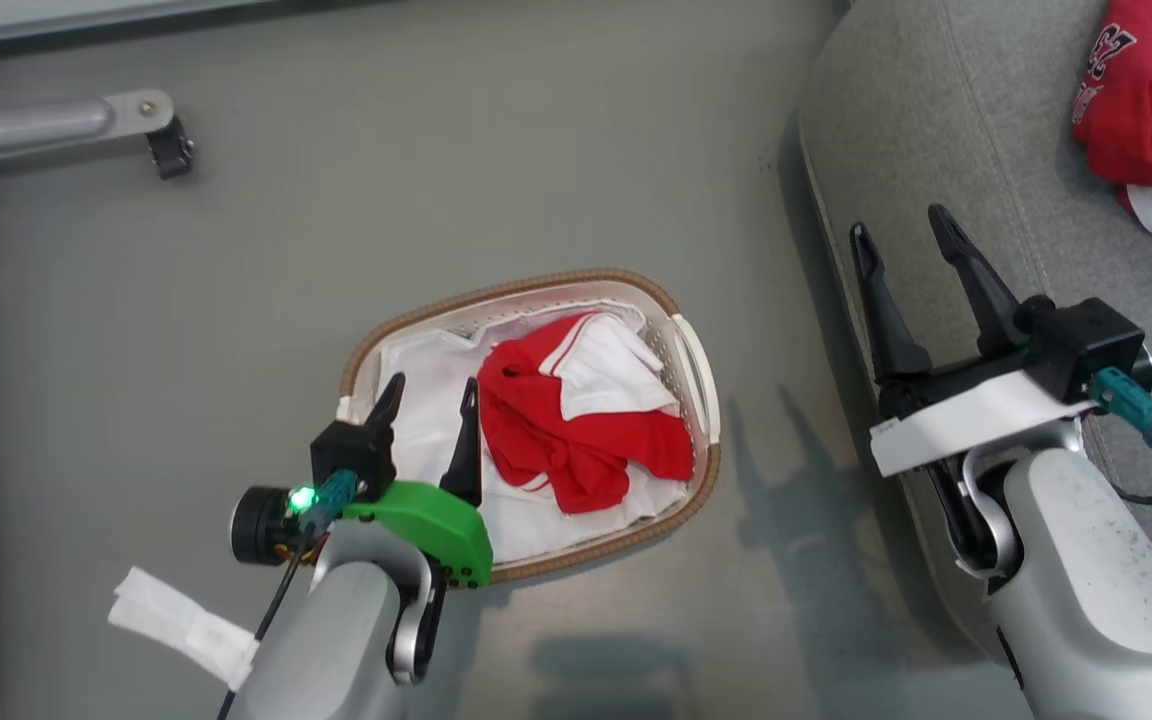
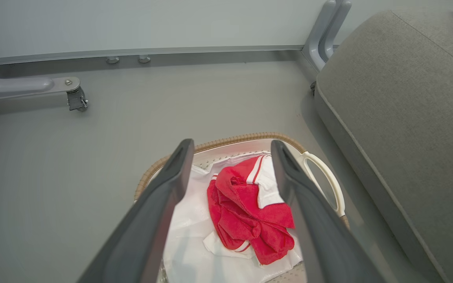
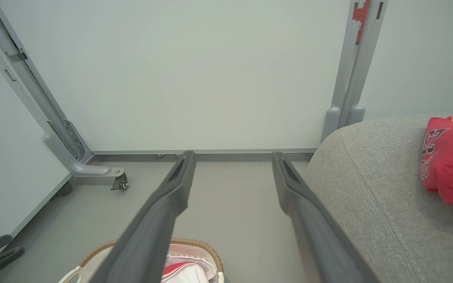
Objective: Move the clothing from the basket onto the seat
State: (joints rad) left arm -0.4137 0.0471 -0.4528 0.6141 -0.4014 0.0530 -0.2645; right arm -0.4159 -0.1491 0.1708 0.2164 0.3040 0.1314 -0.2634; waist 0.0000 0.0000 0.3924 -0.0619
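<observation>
A crumpled red jersey (image 1: pixel 576 440) with white panels is lying in the basket (image 1: pixel 536 284) in the middle of the head view, bunched toward the right half of the oval on top of the white liner (image 1: pixel 526 522). The left gripper (image 1: pixel 433 390) is hovering over the basket's left half, just beside the heap, with its two dark fingers spread wide and nothing between them. In the left wrist view the red bundle is sitting framed between those fingers. The right gripper (image 1: pixel 900 228) is hanging at the right of the head view over the edge of the seat (image 1: pixel 956 150), likewise wide open and empty. A second red jersey (image 1: pixel 1141 110) with lettering is already lying on the seat in the upper right corner. The fabric is looking thin, light and limp, so it is likely going to drape and trail when lifted rather than hold any shape, and a shallow pinch may be letting the smooth weave slip. The thick folded ridge of red near the centre of the heap is looking like the best place to take hold, since several layers are gathering there. A grip at the lower edge is risking catching the loose liner underneath. Nothing here is looking fragile, so a firm, deep pinch is seeming safe.
</observation>
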